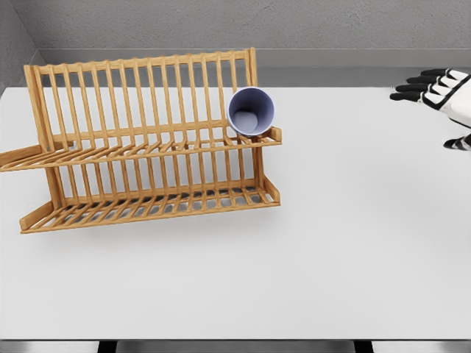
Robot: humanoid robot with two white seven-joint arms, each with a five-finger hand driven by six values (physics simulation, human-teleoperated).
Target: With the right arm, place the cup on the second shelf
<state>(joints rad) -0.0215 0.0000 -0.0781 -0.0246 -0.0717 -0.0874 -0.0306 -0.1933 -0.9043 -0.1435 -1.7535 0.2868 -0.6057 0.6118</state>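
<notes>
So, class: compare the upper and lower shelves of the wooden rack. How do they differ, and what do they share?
The upper shelf carries a cup lying on its side at its right end; the lower shelf carries nothing. The upper shelf stands raised above the white table; the lower shelf sits just above the tabletop. Both are slatted wood.
</notes>
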